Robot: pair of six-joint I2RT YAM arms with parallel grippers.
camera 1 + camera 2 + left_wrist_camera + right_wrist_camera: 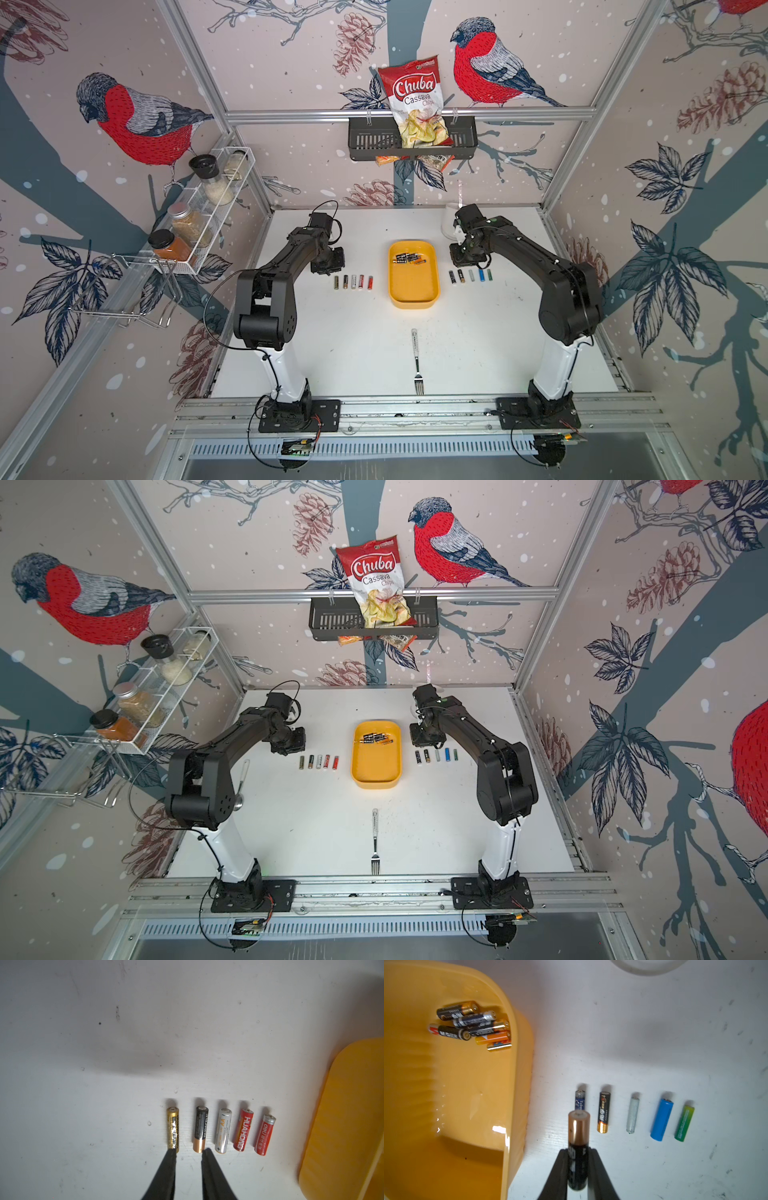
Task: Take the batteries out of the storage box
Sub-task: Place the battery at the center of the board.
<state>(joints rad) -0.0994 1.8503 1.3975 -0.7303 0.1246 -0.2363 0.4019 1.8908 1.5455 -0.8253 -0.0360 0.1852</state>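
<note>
One battery along right tool, copper end out

Bright, even overhead light leaves short soft shadows on the worktop, a glare patch inside the storage box, wide-angle bowing at the edges of both top views, and the nearest battery blurred close-up.

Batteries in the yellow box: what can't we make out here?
Count in the box: the pile overlaps in the right wrist view; too small in both top views.
The dark blue battery: partly hidden behind the held battery in the right gripper, right wrist view.
The cup: cut by the frame edge, right wrist view; mostly behind the right arm in both top views.
</note>
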